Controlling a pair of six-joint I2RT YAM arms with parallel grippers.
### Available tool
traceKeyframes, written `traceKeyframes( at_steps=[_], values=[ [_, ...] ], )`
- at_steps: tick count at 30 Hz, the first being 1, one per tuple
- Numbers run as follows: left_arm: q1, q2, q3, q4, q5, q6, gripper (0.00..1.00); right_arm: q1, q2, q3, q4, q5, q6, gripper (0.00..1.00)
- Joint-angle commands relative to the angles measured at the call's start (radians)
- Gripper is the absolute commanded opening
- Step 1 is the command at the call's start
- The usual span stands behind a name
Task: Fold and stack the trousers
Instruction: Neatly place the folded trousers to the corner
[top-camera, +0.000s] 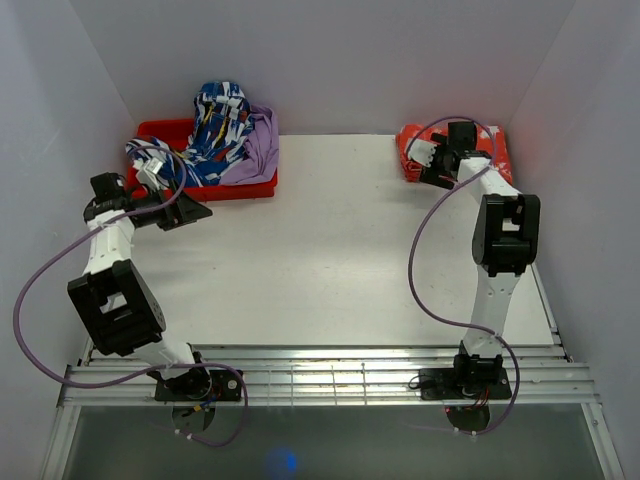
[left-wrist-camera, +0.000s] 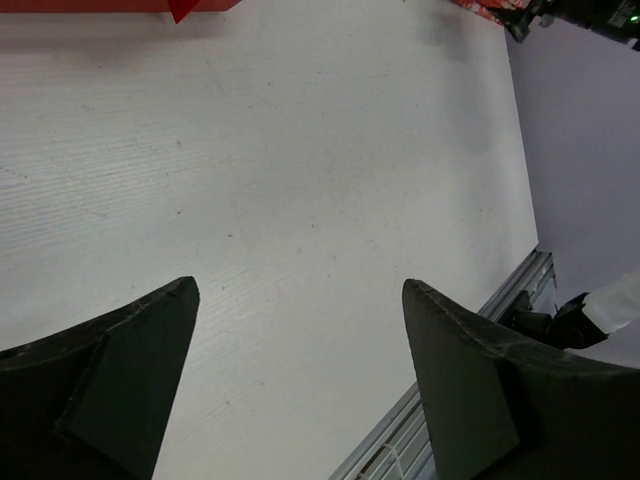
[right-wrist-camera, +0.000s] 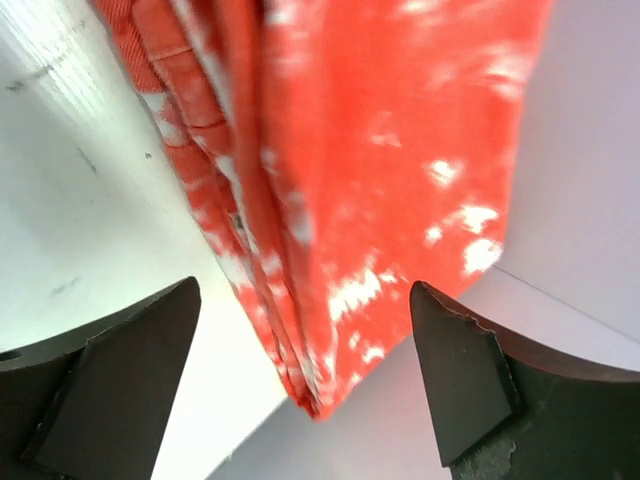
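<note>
White, faintly ribbed tabletop lies below the left gripper, its dark wedge-shaped jaws spread wide and empty. Farther back, the right gripper, equally wide, hovers over the trousers, a folded orange-red, white-blotched cloth bundle in the table's far right corner.

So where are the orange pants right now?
In the top view, the trousers lie folded at the far right corner of the table, under the open right gripper.

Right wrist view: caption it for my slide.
Open right claw poised over the folded orange-red tie-dye trousers on the white table.
</note>
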Motion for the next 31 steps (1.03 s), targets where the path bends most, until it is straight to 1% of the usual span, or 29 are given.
traceKeyframes(
  at_steps=[1, 4, 5, 6, 7, 8, 9, 10, 11, 12, 13, 14, 16, 17, 19, 20, 21, 22, 23, 25, 26, 28, 31],
  values=[
    [0.005, -0.108, 0.035, -0.022, -0.032, 0.028, 0.98, 0.021, -0.189, 0.097, -0.117, -0.106, 0.144, 0.90],
    [0.005, -0.116, 0.043, -0.071, -0.075, 0.048, 0.98, 0.030, -0.300, 0.117, -0.237, -0.158, 0.255, 0.90],
    [0.005, -0.112, 0.061, -0.093, -0.116, 0.072, 0.98, 0.030, -0.363, 0.119, -0.272, -0.187, 0.291, 0.90],
    [0.005, -0.104, 0.075, -0.145, -0.136, 0.092, 0.98, 0.032, -0.394, 0.121, -0.310, -0.201, 0.365, 0.90],
    [0.005, -0.096, 0.090, -0.174, -0.156, 0.112, 0.98, 0.032, -0.425, 0.114, -0.387, -0.215, 0.406, 0.90],
    [0.003, -0.076, 0.124, -0.206, -0.173, 0.181, 0.98, 0.032, -0.489, 0.102, -0.425, -0.241, 0.444, 0.90],
    [0.005, -0.069, 0.136, -0.266, -0.185, 0.216, 0.98, 0.032, -0.524, 0.060, -0.461, -0.256, 0.513, 0.90],
    [0.003, -0.066, 0.141, -0.278, -0.207, 0.232, 0.98, 0.030, -0.558, 0.024, -0.523, -0.273, 0.547, 0.90],
    [0.002, -0.078, 0.143, -0.286, -0.228, 0.246, 0.98, 0.030, -0.634, -0.017, -0.548, -0.302, 0.578, 0.90],
    [0.002, -0.090, 0.135, -0.294, -0.254, 0.278, 0.98, 0.029, -0.678, -0.066, -0.567, -0.314, 0.610, 0.90],
    [0.002, -0.105, 0.129, -0.297, -0.261, 0.301, 0.98, 0.030, -0.721, -0.182, -0.579, -0.325, 0.666, 0.90],
    [-0.001, -0.143, 0.103, -0.297, -0.277, 0.316, 0.98, 0.027, -0.811, -0.245, -0.584, -0.337, 0.693, 0.90],
    [-0.015, -0.180, 0.078, -0.297, -0.297, 0.359, 0.98, 0.027, -0.899, -0.374, -0.584, -0.350, 0.760, 0.90],
    [-0.041, -0.199, 0.062, -0.297, -0.310, 0.368, 0.98, 0.027, -0.981, -0.496, -0.575, -0.366, 0.779, 0.90],
    [-0.089, -0.249, 0.005, -0.283, -0.377, 0.373, 0.98, 0.027, -1.052, -0.601, -0.559, -0.373, 0.825, 0.90],
    [-0.156, -0.269, -0.021, -0.265, -0.414, 0.355, 0.98, 0.026, -1.110, -0.678, -0.555, -0.379, 0.867, 0.90],
    [-0.199, -0.291, -0.049, -0.219, -0.454, 0.338, 0.98, 0.027, -1.138, -0.706, -0.539, -0.380, 0.888, 0.90],
    [-0.239, -0.329, -0.104, -0.198, -0.534, 0.304, 0.98, 0.026, -1.161, -0.731, -0.527, -0.380, 0.906, 0.90],
    [-0.320, -0.341, -0.127, -0.182, -0.566, 0.292, 0.98, 0.026, -1.196, -0.763, -0.516, -0.387, 0.938, 0.90],
    [-0.407, -0.355, -0.164, -0.156, -0.613, 0.263, 0.98, 0.021, -1.215, -0.778, -0.504, -0.394, 0.961, 0.90],
    [-0.417, -0.355, -0.169, -0.151, -0.620, 0.235, 0.98, 0.012, -1.223, -0.783, -0.504, -0.411, 0.978, 0.90],
    [-0.480, -0.349, -0.172, -0.148, -0.620, 0.220, 0.98, 0.003, -1.227, -0.791, -0.502, -0.422, 0.986, 0.90],
    [-0.512, -0.355, -0.173, -0.128, -0.661, 0.186, 0.98, 0.003, -1.232, -0.792, -0.501, -0.433, 0.991, 0.90]
  ],
)
